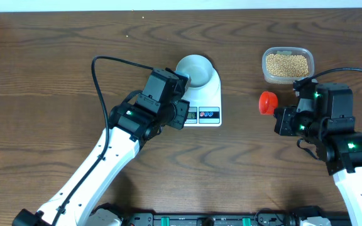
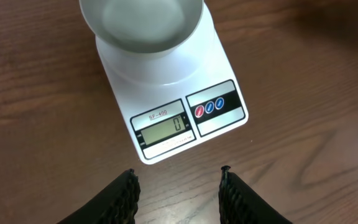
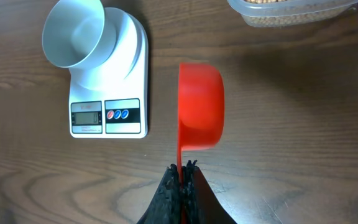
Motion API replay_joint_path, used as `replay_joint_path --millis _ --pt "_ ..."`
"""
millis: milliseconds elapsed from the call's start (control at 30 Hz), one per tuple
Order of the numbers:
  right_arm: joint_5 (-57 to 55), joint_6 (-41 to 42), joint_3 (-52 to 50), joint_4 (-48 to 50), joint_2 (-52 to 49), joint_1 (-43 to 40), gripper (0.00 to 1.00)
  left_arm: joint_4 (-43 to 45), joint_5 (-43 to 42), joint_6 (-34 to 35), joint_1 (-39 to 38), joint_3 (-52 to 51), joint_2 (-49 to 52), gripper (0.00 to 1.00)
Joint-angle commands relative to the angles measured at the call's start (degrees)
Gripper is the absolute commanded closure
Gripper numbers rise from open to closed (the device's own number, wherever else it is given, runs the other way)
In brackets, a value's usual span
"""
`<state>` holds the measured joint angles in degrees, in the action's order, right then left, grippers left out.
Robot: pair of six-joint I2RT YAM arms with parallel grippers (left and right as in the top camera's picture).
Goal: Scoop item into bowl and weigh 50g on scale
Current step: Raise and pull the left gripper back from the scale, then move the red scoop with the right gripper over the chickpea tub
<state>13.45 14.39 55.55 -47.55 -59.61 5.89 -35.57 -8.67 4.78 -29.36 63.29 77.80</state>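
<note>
- The left gripper holds its two dark fingers part open. Only bare wooden table shows between them.
- These fingers hang just off the display end of the scale and do not touch it.
- The right gripper is pinched tight on the thin handle of a red scoop. Only the handle lies between its fingers.
- The scoop's cup sticks out past the right fingertips. It is clear of the scale on the button side, between the scale and the clear tub.
- In the right wrist view the cup's straight rim edge faces the scale and its rounded body bulges away from it. Whether it holds anything cannot be told.
- The scale lies flat on the table. Its grey display reads 0, and small round red and blue buttons sit next to the display.
- The bowl stands on the scale at the end away from the display, and its rim reaches past the scale's edge. Its inside shows only a plain pale surface.
- The beans lie heaped in the clear tub. The tub is well apart from the scale, beyond the scoop on the button side.
</note>
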Motion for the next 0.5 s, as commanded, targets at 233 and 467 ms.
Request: replay_joint_path --millis 233,467 --pt "0.2 -0.8 1.1 0.0 0.1 -0.2 0.99 -0.7 0.3 0.2 -0.1 -0.4 0.4 0.37" --pt "0.2 -0.8 1.1 -0.1 0.1 -0.2 0.99 -0.7 0.3 0.2 -0.1 -0.4 0.4 0.16"
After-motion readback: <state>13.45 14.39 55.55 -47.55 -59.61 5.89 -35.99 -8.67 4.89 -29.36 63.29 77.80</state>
